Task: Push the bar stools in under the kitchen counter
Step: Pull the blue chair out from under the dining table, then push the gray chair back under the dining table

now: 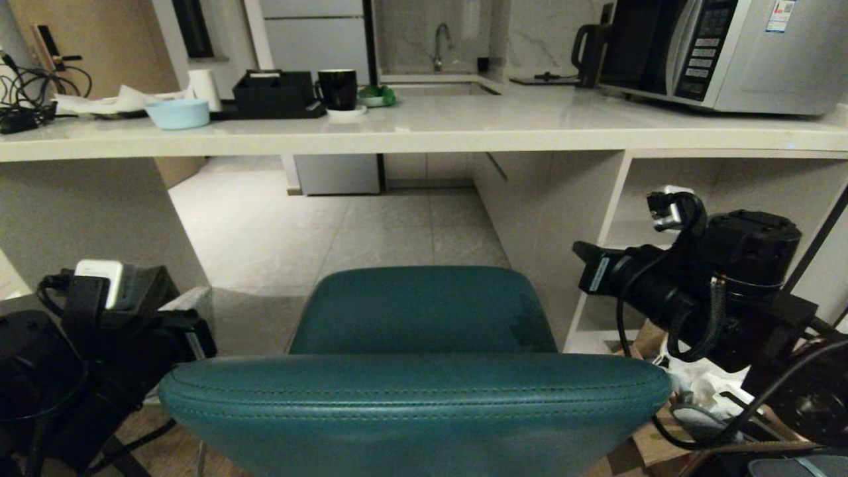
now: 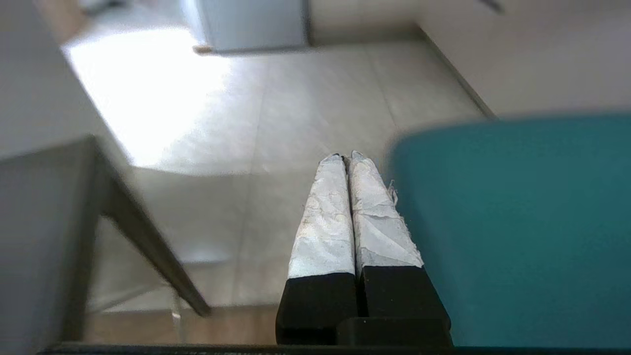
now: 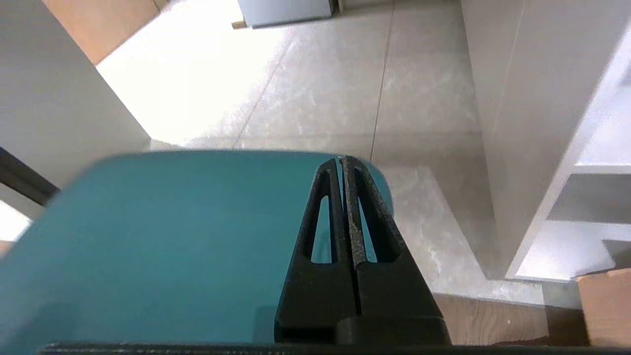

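Note:
The teal bar stool stands right in front of me, its curved back nearest, facing the opening under the kitchen counter. My left gripper, fingers wrapped in white tape, is shut and empty beside the stool's left side. My right gripper is shut and empty over the right part of the teal stool. Left of the teal stool, a grey flat surface with a dark straight leg looks like a small side table; most of it is hidden.
White slab panels and open shelving bound the opening, with pale tiled floor beyond. On the counter stand a microwave, a black mug, a blue bowl and cables. Cardboard and clutter lie at lower right.

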`<state>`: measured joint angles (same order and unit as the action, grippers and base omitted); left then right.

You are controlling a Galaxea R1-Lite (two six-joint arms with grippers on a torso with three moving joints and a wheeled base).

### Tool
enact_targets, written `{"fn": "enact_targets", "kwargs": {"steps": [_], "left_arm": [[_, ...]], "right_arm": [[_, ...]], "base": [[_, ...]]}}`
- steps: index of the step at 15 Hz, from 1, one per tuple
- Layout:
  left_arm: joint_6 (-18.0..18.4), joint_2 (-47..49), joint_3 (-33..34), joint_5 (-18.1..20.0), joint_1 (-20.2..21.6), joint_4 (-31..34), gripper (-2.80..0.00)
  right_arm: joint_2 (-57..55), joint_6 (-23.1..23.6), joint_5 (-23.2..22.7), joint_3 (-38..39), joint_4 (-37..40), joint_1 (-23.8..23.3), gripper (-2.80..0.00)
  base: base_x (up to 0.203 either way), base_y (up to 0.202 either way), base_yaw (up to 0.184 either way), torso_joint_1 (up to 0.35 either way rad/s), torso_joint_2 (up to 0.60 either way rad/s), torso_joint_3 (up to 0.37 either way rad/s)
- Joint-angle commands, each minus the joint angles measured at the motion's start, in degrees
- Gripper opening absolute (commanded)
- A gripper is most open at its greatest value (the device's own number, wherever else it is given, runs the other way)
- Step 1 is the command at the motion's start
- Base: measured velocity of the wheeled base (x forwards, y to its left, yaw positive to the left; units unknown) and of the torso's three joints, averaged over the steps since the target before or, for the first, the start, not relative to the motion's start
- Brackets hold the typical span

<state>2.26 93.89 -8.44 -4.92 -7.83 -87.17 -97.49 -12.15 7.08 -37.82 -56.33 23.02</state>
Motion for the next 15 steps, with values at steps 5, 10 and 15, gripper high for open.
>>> {"fn": "enact_targets", "kwargs": {"steps": [5, 10, 15], "left_arm": [[-0.91, -17.05, -3.68, -1.56, 0.90, 13.22, -2.80], [-5.82, -34.79, -16.47, -6.89, -4.88, 48.92, -2.80], [-5.52, -45.22, -16.59, -10.72, -4.33, 54.41, -2.80]], "right_arm": [[15.03, 1.66, 2.27, 2.49, 6.88, -0.68, -2.80], [24.96, 8.01, 5.56, 2.77, 15.90, -1.03, -2.80], [35.75, 10.29, 6.55, 6.40, 20.55, -1.96, -2.80]], "base": [[0.000, 0.000, 0.000, 0.000, 0.00, 0.000], [0.000, 0.000, 0.000, 0.000, 0.00, 0.000], [0.000, 0.000, 0.000, 0.000, 0.00, 0.000]]}}
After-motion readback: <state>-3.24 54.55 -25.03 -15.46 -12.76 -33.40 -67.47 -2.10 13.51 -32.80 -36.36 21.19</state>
